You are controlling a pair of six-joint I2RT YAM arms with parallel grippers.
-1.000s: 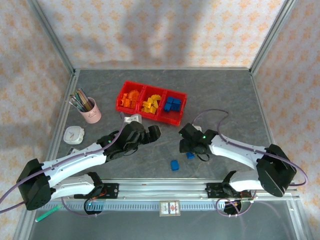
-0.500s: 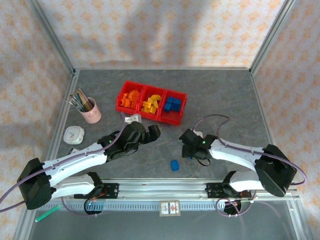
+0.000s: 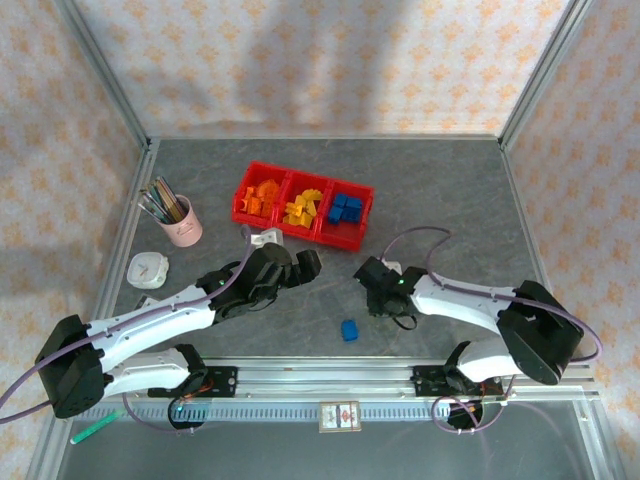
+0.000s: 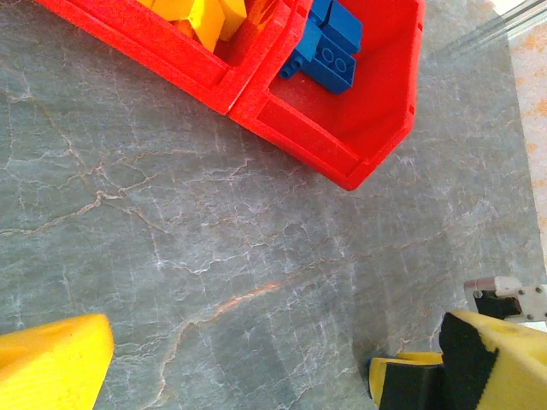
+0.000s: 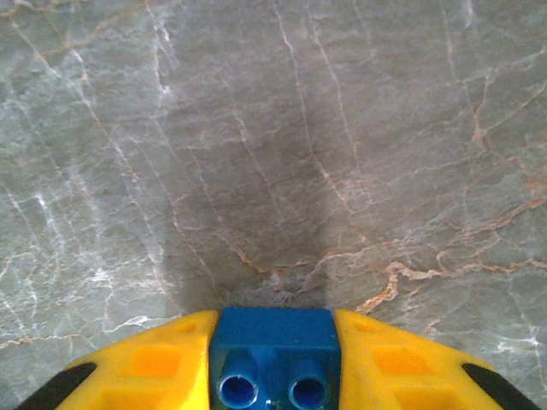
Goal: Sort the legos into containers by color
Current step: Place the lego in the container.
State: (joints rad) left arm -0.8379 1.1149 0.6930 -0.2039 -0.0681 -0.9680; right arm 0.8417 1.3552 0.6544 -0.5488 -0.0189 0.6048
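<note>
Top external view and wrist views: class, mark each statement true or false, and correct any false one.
1. The right gripper is shut on a blue brick. True.
2. The left gripper holds a yellow brick. False: it is open and empty.
3. The red tray's middle bin is empty. False: it holds yellow bricks.
4. A loose blue brick lies on the table. True.
</note>
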